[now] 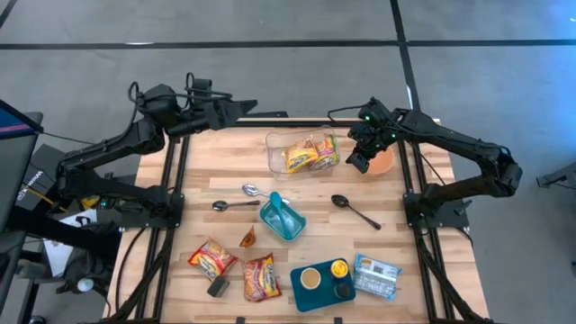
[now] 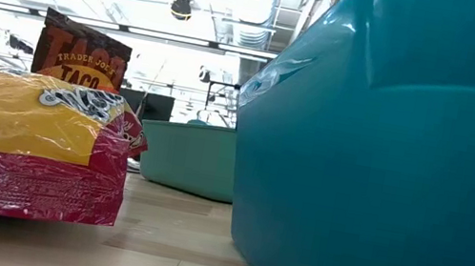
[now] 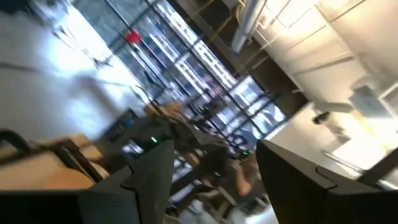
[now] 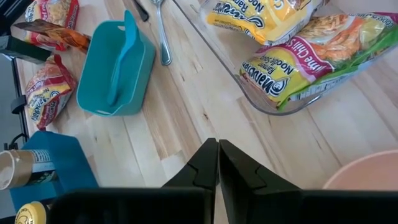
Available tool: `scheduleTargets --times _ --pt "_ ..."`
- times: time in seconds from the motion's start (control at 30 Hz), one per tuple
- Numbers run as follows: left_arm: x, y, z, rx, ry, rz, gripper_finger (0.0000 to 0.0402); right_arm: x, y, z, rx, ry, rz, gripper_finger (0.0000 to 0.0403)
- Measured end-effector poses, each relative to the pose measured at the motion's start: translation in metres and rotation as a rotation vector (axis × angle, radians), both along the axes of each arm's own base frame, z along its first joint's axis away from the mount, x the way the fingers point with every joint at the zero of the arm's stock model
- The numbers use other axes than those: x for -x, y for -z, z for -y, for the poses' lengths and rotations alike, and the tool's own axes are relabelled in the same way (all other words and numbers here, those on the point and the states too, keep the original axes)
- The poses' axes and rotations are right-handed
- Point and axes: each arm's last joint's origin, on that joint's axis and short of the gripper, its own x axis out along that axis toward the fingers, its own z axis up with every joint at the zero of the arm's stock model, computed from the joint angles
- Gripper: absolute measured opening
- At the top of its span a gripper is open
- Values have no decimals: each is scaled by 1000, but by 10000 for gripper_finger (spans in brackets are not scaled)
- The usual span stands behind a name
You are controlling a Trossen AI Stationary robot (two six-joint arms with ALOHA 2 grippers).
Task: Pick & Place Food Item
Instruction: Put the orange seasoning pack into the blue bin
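The right tool [image 1: 362, 160], fingers closed on nothing, hangs at upper right beside the clear container [image 1: 279, 155]; its noodle packets [image 1: 310, 156] lie just left, nearer this arm.

Two noodle packets [image 1: 310, 155] are lying in the clear tray [image 1: 275, 142] at the desk [image 1: 207, 171] far edge, bowl [image 1: 382, 162] just right of it. Two spoons [image 1: 236, 203] are lying left of the centre basket [image 1: 282, 217], a third spoon [image 1: 355, 211] right of it. Two more packets [image 1: 236, 268] are lying front-left, the tray with cups [image 1: 322, 283] front-centre, a pouch [image 1: 376, 275] beside it on the right.
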Motion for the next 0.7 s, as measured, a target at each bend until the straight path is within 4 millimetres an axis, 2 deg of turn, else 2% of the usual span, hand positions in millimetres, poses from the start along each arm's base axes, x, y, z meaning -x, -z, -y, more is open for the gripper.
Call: scheduleTargets --times 0.17,0.43,0.63,0.7 --pt "-5 0 19 8 100 2 223 0 0 0 12 -12 1 10" --pt "-20 7 77 -354 260 -72 223 0 0 0 19 -20 3 10" --pt "-28 21 109 -354 261 -179 223 0 0 0 20 -20 4 10" --pt "-29 30 114 -355 217 -273 223 -1 0 0 23 -20 8 10"
